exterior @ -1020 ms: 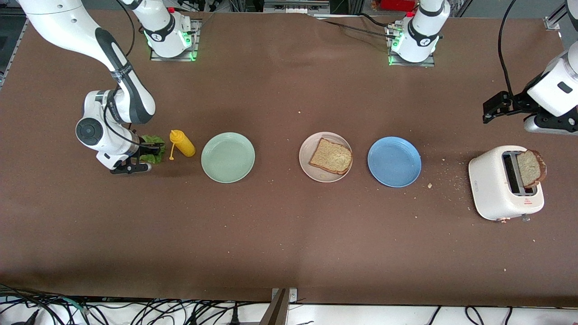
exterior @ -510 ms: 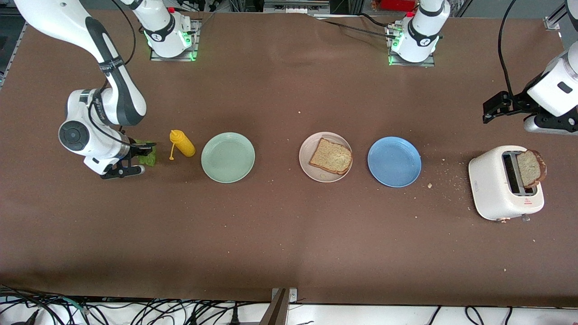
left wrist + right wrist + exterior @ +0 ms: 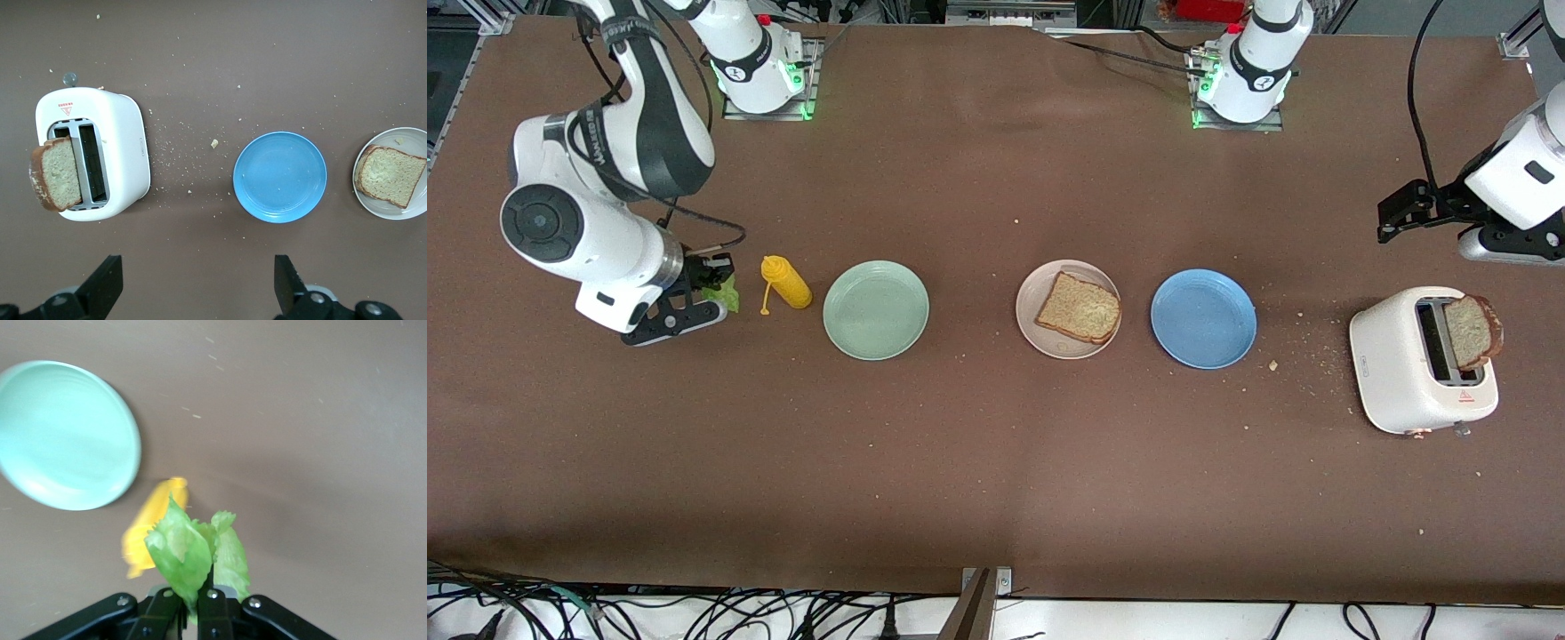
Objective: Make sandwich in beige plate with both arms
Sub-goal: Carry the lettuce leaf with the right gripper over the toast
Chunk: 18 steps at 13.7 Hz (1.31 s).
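Gripping: right gripper [image 3: 195,603] is pinching a lettuce leaf [image 3: 193,553] between nearly closed fingers, in the air over the tabletop [image 3: 996,462] just beside the yellow bottle [image 3: 786,282].
Leaf: crinkled, bright green, standing out from the fingertips.
Change: right arm is rising; the leaf has come off the tabletop since a second ago.
Beige plate [image 3: 1032,329]: round, shallow-rimmed, sitting between mint-green plate [image 3: 876,310] and blue plate [image 3: 1203,319].
Bread slice [image 3: 1079,308]: square, speckled brown, lying flat on the beige plate, corner pointing toward the blue plate.
Toaster [image 3: 1405,364]: white, glossy; second slice [image 3: 1472,332] is standing in a slot.
Left gripper [image 3: 198,283]: waiting above the toaster end, fingers spread wide, holding nothing.
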Available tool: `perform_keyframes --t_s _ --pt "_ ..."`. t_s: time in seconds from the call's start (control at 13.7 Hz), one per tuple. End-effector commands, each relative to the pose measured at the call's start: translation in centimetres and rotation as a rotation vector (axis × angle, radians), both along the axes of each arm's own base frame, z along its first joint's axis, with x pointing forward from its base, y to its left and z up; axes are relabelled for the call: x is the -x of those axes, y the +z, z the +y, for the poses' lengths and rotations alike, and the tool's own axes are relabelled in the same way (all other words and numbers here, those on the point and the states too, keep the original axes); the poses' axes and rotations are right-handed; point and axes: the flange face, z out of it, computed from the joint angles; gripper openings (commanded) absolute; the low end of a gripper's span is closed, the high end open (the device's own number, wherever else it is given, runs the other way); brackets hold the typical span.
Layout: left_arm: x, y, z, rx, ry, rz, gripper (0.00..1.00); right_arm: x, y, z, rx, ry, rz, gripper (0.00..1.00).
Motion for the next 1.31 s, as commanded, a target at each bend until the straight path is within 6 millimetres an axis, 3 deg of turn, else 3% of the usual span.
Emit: perform_keyframes --t_s 0.0,0.29,0.66,0.87,1.24 --pt "0.3 0.7 0.1 0.026 0.003 -0.012 1.00 1.6 3.6 6.8 -0.030 0.049 -0.022 0.00" --pt "0.3 0.7 0.1 0.026 0.003 -0.012 1.00 5.0 3.2 19.1 -0.165 -0.004 -0.100 0.00" --pt "0.3 0.7 0.1 0.026 0.003 -0.012 1.00 7.8 -2.7 29.9 -0.376 -0.097 -0.096 0.00" --pt "0.3 0.8 0.3 0.025 0.004 -0.013 1.00 9.7 -7.6 36.0 -0.491 -0.182 -0.132 0.00" --pt "0.3 0.8 0.3 0.025 0.004 -0.013 1.00 10.8 -14.4 40.3 -0.620 -0.230 -0.196 0.00"
